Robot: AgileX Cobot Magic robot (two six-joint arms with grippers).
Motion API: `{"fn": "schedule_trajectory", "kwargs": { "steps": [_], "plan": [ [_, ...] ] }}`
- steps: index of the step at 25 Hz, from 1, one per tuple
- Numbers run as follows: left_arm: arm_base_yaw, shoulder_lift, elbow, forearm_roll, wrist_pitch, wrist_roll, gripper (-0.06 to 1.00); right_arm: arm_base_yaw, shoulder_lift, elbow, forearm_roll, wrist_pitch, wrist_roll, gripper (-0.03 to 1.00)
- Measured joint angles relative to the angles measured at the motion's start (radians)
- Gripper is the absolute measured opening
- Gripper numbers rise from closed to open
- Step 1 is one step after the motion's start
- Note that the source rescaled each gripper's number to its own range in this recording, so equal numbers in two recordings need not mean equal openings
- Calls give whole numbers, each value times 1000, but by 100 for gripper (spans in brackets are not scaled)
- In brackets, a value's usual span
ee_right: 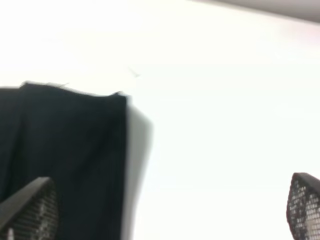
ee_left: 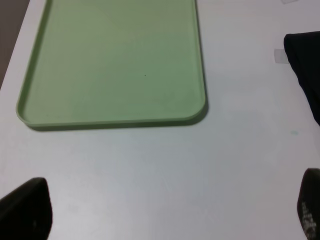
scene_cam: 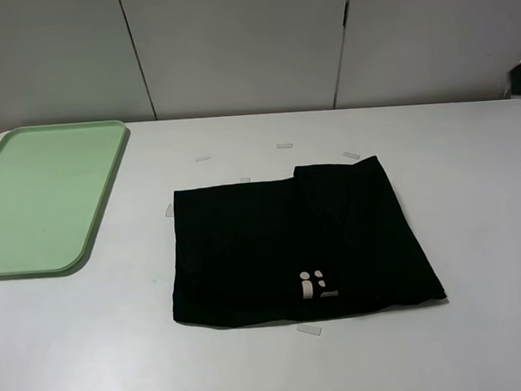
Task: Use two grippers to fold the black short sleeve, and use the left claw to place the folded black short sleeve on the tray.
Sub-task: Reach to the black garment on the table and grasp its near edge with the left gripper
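Black cotton, soft and light: the black short sleeve (scene_cam: pixel 295 247) lies flat on the desk (scene_cam: pixel 472 145), folded to a rough rectangle, right of the tray (scene_cam: pixel 28 198) and well apart from it. It looks limp and likely to sag open if lifted by one layer, so pinching all layers at the edge nearest the tray seems best. The left claw (ee_left: pixel 167 215) hovers just beside the tray, fingers (ee_left: pixel 25 212) wide apart and empty. The right gripper (ee_right: pixel 167 210), over the cloth's edge farthest from the tray, gapes too.
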Motion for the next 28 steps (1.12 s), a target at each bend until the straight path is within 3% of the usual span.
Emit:
{"fn": "schedule_trajectory", "kwargs": {
  "steps": [6,11,16,23,28],
  "plan": [
    [0,0,0,0,0,0,98,-48,-312,31,23,50,0,100],
    [0,0,0,0,0,0,98,-48,-549,41,27,162,0,100],
    [0,0,0,0,0,0,98,-48,-772,50,-36,285,-2,100],
    [0,0,0,0,1,0,98,-48,-823,103,8,407,-10,100],
    [0,0,0,0,1,0,98,-47,-823,218,77,423,-25,100]
  ]
}}
